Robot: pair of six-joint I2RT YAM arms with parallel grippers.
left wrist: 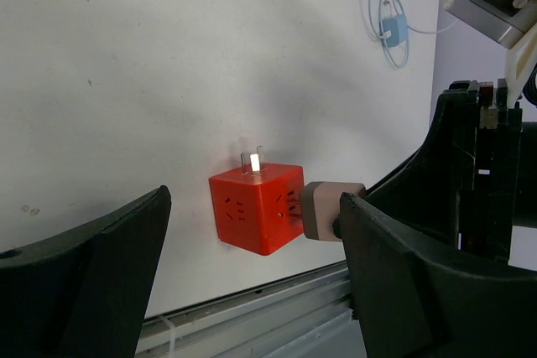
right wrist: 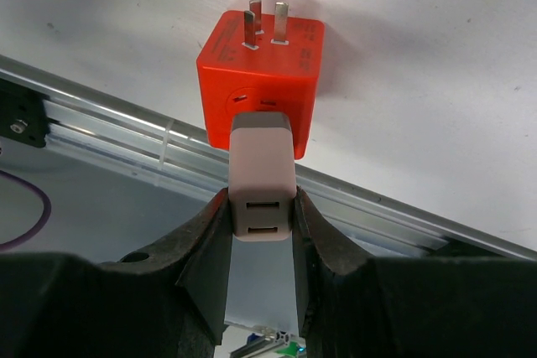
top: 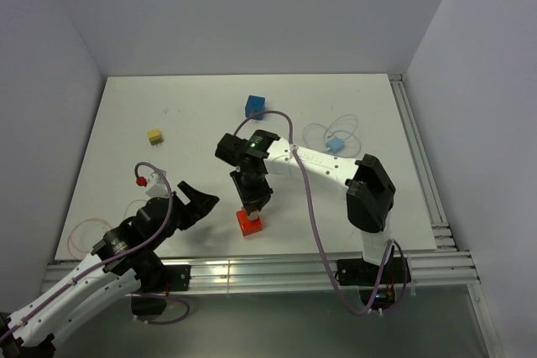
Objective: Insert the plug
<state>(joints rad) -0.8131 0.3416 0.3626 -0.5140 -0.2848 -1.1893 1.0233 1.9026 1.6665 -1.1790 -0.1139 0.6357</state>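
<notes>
Plug point(right wrist: 262, 169): we see the grey block end-on against the top face of the red socket cube point(right wrist: 277, 64); we cannot tell whether it is seated.
Cube: on the white table point(top: 168, 115), near its front edge, prongs pointing sideways, toward the back of the table.
Right gripper point(right wrist: 261, 207): we see it pinching the plug's rear.
Left gripper point(left wrist: 253, 203): spread wide, holding nothing, beside the cube.

Plug point(right wrist: 262, 178) against cube point(right wrist: 267, 60); cube on table point(top: 210, 111)

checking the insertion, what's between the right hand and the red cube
The grey plug: the right hand grips its rear, its front meets the red cube's top face. Clearest in the right wrist view.
</notes>
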